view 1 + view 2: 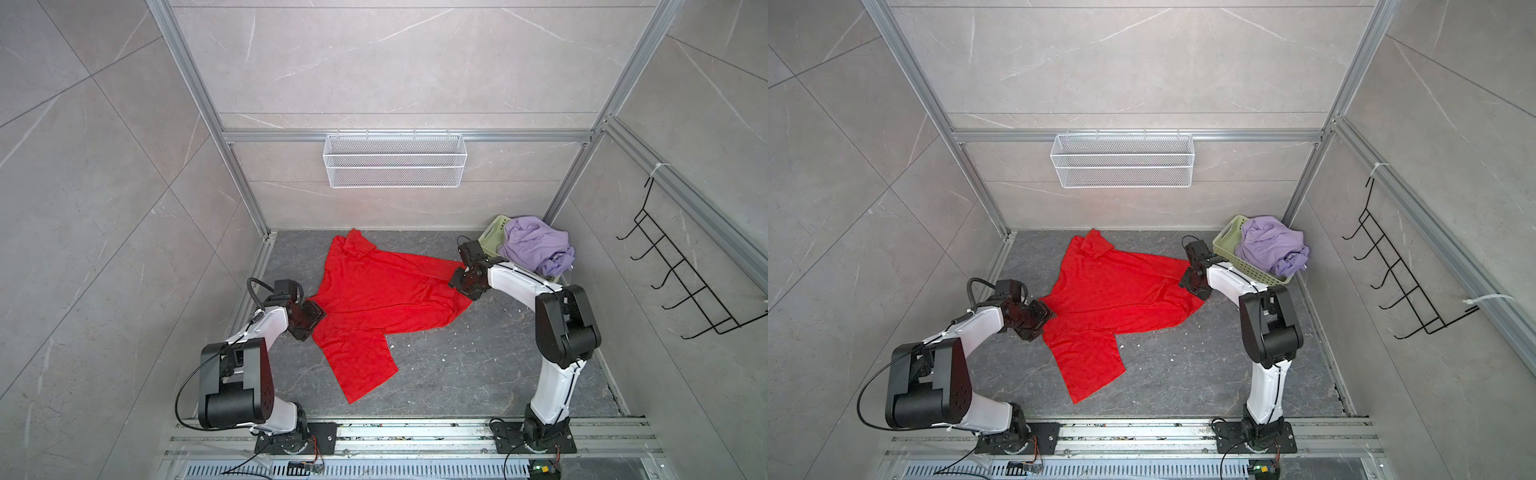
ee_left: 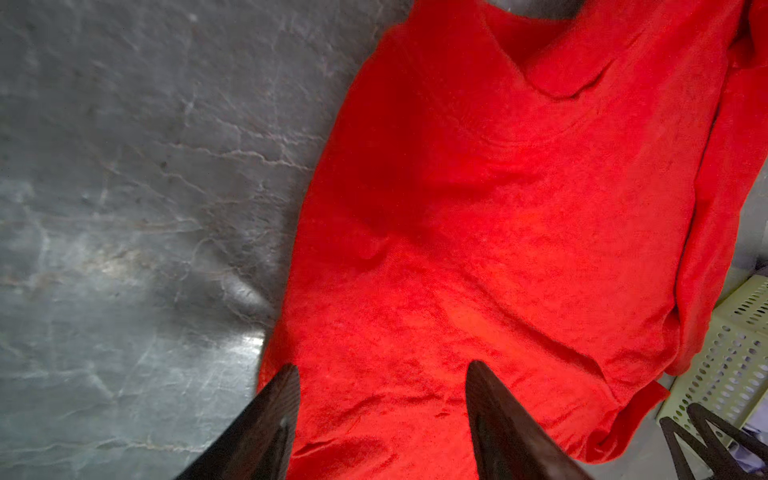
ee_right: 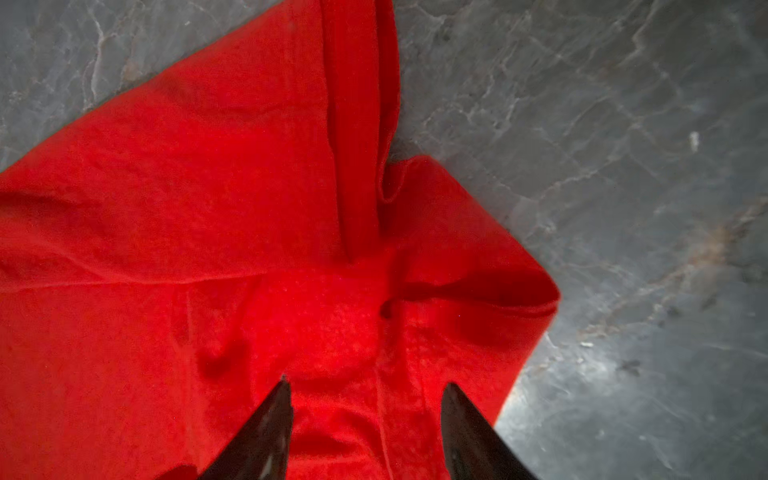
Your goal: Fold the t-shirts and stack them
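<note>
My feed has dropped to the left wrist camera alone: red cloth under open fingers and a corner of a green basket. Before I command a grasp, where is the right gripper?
Observer: The right gripper is over the red t-shirt's opposite edge, beside the basket, jaws apart, nothing pinched.
Operator: And the second shirt?
Observer: The lilac t-shirt lies bunched in that basket, at the table's far right corner.
Operator: Is the red one folded at all?
Observer: Not neatly. It lies spread and wrinkled across the middle, one flap reaching toward the table's near edge.

basket (image 1: pixel 1229 244) half hidden, red tee (image 3: pixel 208 208) cropped
</note>
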### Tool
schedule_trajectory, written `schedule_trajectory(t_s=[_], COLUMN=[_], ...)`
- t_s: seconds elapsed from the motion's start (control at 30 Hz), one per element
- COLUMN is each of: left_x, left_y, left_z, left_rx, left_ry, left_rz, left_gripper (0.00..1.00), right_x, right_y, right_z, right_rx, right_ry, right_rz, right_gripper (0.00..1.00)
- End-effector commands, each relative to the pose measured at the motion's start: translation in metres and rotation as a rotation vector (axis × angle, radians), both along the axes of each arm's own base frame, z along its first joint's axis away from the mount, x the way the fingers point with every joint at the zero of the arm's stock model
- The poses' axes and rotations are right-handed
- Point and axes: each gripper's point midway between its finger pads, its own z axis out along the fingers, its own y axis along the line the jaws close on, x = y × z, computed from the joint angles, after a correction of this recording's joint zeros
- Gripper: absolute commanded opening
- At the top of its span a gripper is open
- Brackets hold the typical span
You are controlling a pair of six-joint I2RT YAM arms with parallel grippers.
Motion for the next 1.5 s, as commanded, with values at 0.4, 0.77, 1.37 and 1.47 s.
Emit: schedule_trajectory(t_s=[0.4, 0.77, 1.37, 1.47], left_x=[-0.012, -0.095, -0.220, -0.219], left_y=[-0.001, -0.043, -0.094, -0.095], left_z=[0.011, 0.021, -0.003, -0.008], left_rx=[0.017, -0.080, 0.019, 0.040], left_ry=[0.005, 0.119, 0.418, 0.427], left_rz=[-0.061, -0.146, -0.231, -0.229], left_gripper=[0.66, 0.80, 0.74, 0.73], right_x=[0.006, -0.008, -0.037, -0.039], right_y=[-0.012, -0.007, -0.022, -0.028], right_z=[-0.031, -0.013, -0.002, -0.001], right_rx=[-0.102, -0.036, -0.002, 0.003], right_ry=[0.104, 0.059, 0.051, 0.047], right_rz=[-0.069, -0.041, 0.003, 0.000], right_gripper=[0.16, 0.00, 0.00, 0.00])
